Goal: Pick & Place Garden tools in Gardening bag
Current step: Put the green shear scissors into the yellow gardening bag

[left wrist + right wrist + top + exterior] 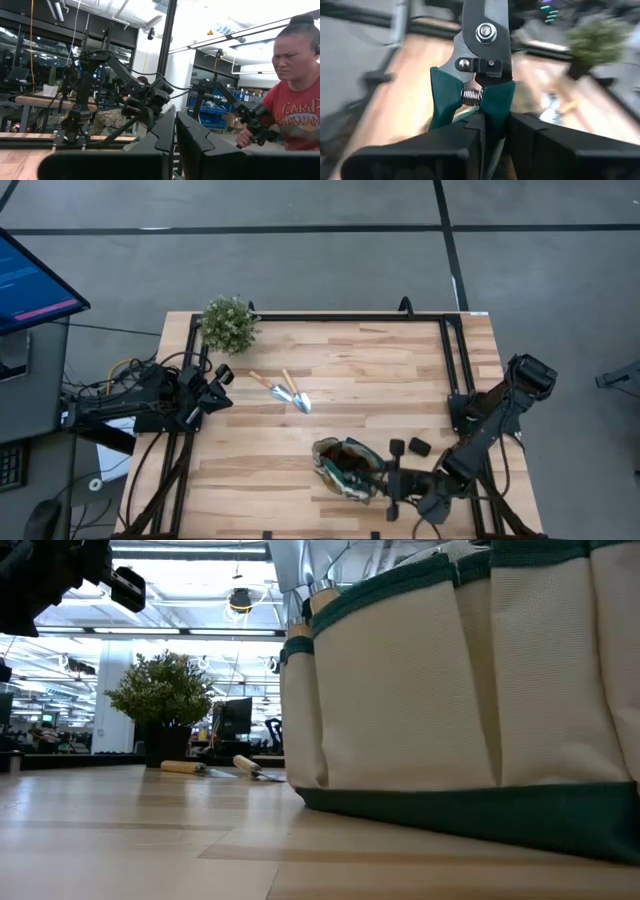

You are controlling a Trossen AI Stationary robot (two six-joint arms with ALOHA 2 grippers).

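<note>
The left hand (pixel 222 376) waits at the left edge of the table (pixel 400 370), its fingers (pixel 165 127) drawn nearly together with nothing between them. Just behind it, at the table's far corner, stands the potted plant (pixel 229 323). To that hand's right, apart from it, two wooden-handled trowels (pixel 283 390) lie side by side on the boards, silver heads turned toward the front edge. Further right, near the front edge, sits the gardening bag (pixel 345 465), beige with green trim and a dark inside. The right hand (pixel 392 475) is at the bag's right side, clamped on the pruning shears (pixel 481 75), green grips squeezed between its fingers (pixel 465 135) and the blades pointing away from the wrist.
</note>
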